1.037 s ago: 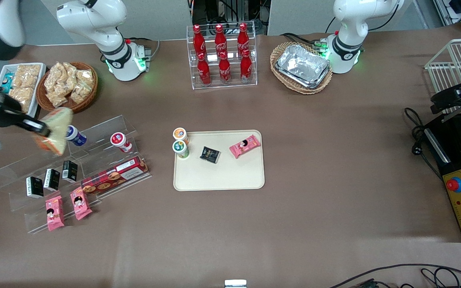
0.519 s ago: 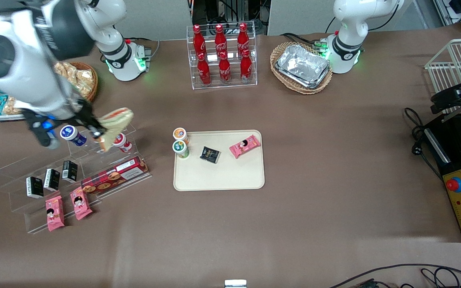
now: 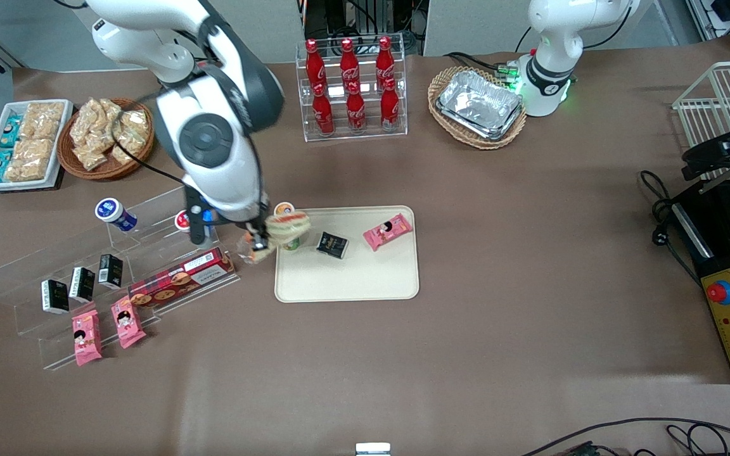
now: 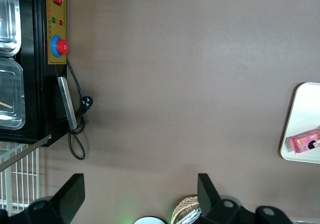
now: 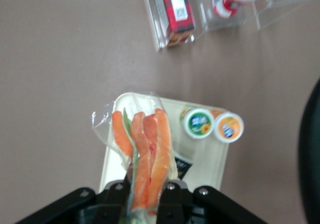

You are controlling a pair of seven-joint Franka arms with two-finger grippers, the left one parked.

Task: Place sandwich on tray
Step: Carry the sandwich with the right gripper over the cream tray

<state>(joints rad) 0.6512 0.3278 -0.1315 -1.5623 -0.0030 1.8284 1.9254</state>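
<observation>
My right gripper (image 3: 262,238) is shut on the sandwich (image 3: 279,230), a clear-wrapped wedge with pale bread and orange and green layers. It hangs in the air over the edge of the cream-beige tray (image 3: 358,278) that faces the working arm's end of the table, by two small cups. In the right wrist view the sandwich (image 5: 144,154) sticks out between the gripper's (image 5: 145,189) fingers, above the tray's corner (image 5: 112,164). The tray holds a pink snack packet (image 3: 388,231), a black packet (image 3: 332,244) and a green-lidded cup (image 5: 199,123). An orange-lidded cup (image 5: 228,127) stands at the tray's edge.
A clear acrylic stepped stand (image 3: 111,272) with a red biscuit box (image 3: 181,277), small cups and black and pink packets lies toward the working arm's end. A cola bottle rack (image 3: 351,88), a snack basket (image 3: 108,136), a white snack tray (image 3: 23,144) and foil trays (image 3: 479,104) sit farther from the front camera.
The right arm has swung with the sandwich from the working arm's end of the table, over the acrylic stand, to the near edge of the cream tray.
</observation>
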